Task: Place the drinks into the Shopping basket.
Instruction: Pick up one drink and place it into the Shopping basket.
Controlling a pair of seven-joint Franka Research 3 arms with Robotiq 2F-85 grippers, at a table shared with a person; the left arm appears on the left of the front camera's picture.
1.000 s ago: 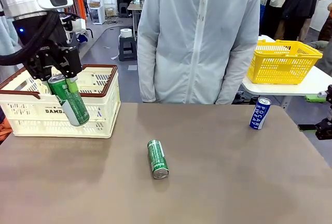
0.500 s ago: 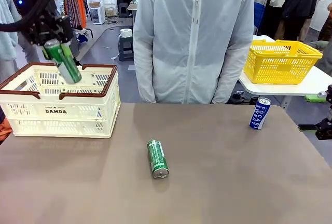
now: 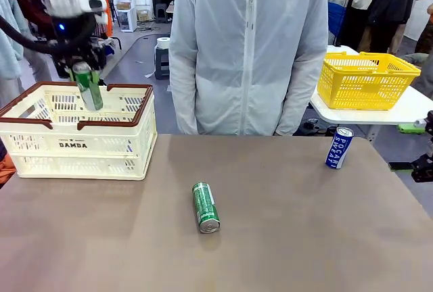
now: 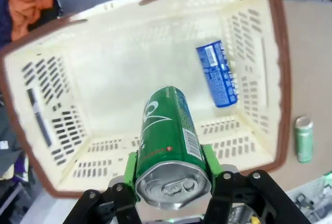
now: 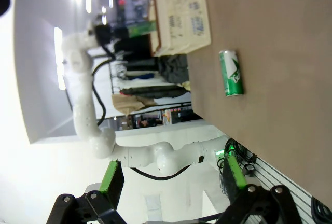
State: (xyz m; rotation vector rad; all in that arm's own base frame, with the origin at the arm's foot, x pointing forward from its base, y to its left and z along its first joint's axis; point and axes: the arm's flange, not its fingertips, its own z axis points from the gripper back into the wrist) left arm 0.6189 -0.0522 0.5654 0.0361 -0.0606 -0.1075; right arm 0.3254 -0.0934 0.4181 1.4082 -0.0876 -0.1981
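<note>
Bright, even indoor light; a faint shadow hugs the lying green can [image 3: 205, 207] on the table [image 3: 304, 238]. In the right wrist view ceiling lights [image 5: 58, 58] glare white; wide-angle distortion bows the Shopping basket [image 4: 282, 79] rim.

We are seeing glossy printed metal on the green can [image 4: 167, 130], its bare silver top shining. We are noting matt slotted plastic on the Shopping basket [image 4: 104, 53], smooth matt surface on the table [image 3: 311, 231].

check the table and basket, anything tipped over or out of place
One green can lies on its side mid-table, while the blue can by the far right edge stands upright. A second blue can lies flat in the Shopping basket, below the gripped can in the left hand. No spill or dent shows.
</note>
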